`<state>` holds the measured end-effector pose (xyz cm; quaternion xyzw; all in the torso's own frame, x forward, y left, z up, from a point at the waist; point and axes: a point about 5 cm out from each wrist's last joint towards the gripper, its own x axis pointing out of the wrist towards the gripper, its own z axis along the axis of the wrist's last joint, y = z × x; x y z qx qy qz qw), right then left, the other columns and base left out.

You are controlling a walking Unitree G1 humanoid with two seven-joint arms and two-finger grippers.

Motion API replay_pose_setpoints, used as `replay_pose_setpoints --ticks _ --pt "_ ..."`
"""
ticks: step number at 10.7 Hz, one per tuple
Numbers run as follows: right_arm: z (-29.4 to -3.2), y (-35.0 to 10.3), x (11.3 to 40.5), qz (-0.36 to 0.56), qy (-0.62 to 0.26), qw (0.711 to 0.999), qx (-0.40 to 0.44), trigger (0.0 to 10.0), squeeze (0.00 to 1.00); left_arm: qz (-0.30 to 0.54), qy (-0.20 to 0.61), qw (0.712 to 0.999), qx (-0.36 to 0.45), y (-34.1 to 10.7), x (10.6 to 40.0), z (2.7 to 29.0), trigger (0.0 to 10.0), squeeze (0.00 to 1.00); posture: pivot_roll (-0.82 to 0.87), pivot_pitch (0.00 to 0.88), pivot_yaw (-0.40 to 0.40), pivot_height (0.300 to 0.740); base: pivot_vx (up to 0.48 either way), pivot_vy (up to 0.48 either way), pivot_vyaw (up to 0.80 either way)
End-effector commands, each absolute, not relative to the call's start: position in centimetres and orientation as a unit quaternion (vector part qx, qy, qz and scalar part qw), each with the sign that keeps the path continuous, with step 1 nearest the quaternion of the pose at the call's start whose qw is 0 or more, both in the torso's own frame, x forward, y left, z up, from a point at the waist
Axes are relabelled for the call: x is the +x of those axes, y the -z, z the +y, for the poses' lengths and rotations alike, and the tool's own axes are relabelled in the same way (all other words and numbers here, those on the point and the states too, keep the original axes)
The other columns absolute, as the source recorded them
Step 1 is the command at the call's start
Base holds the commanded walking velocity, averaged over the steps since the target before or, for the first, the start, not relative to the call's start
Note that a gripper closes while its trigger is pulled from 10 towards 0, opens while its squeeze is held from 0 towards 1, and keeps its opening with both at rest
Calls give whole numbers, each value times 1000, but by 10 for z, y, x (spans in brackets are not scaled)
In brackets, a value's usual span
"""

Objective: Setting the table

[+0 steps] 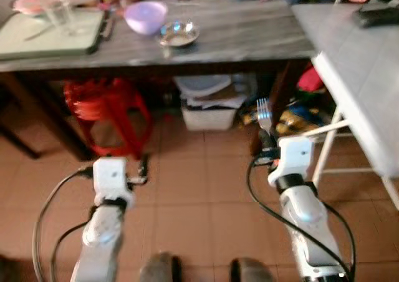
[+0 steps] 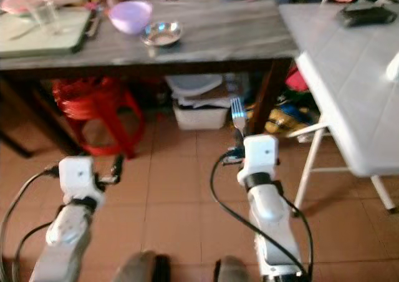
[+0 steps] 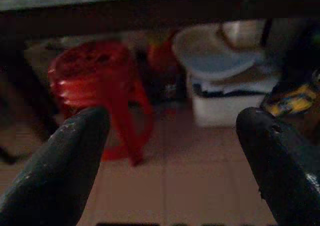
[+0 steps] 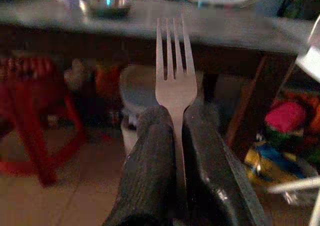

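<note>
A silver fork (image 1: 264, 114) lies about level, tines forward, with my right gripper (image 1: 268, 146) shut on its handle, held low in front of the grey wooden table (image 1: 249, 38). In the right wrist view the fork (image 4: 174, 81) rises from between the two black fingers (image 4: 150, 171). My left gripper (image 1: 143, 168) hangs lower on the left above the tiled floor, and its fingers (image 3: 65, 161) stand wide apart with nothing between them. On the table sit a purple bowl (image 1: 146, 16), a small steel bowl (image 1: 179, 35) and a pale green tray (image 1: 50, 32) carrying clear glasses (image 1: 59, 10).
A red plastic stool (image 1: 106, 110) and a white bin (image 1: 210, 101) stand under the table. A white folding table (image 1: 361, 76) with metal legs stands close on the right, with a dark object (image 1: 377, 17) on it. My feet (image 1: 206, 271) rest on brown floor tiles.
</note>
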<state>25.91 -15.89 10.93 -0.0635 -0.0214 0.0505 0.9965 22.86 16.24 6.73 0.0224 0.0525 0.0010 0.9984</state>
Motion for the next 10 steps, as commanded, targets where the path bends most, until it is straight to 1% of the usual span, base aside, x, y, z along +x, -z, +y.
replay_pose_setpoints --ticks 1,2,3,4,5,6,7,8,9,10 --pt "-164 -109 256 -21 -47 996 -77 10000 0 63 -3 997 37 -63 224 166 10000 0 22 172 86 740 0 0 0" --pt "-162 -115 256 -30 -55 995 -75 10000 0 58 -4 998 34 -68 224 169 10000 0 21 163 89 740 0 0 0" --pt "-161 -124 264 -39 -52 996 -68 10000 0 33 -4 999 27 -83 236 169 10000 0 28 177 84 740 0 0 0" --pt "-160 -134 282 -45 -47 997 -50 10000 0 4 0 1000 25 -101 255 164 10000 0 39 169 81 740 0 0 0" --pt "-156 -138 291 -59 -55 995 -51 10000 0 -21 13 999 26 -111 267 158 10000 0 49 158 70 740 0 0 0" --pt "-159 -127 290 -53 -55 995 -63 10000 0 -28 -2 999 35 -106 264 163 10000 0 53 130 58 740 0 0 0" --pt "-163 -131 295 -48 -46 997 -49 10000 0 -27 -19 999 28 -108 267 168 10000 0 56 88 50 740 0 0 0" --pt "-162 -142 300 -66 -59 994 -60 10000 0 -28 -24 999 25 -110 270 171 10000 0 52 68 48 740 0 0 0" --pt "-163 -139 307 -60 -61 994 -62 10000 0 -24 -32 999 33 -103 272 171 10000 0 57 42 62 740 0 0 0" --pt "-159 -147 311 -80 -74 992 -66 10000 0 -30 -37 998 36 -104 274 172 10000 0 55 44 77 740 0 0 0"
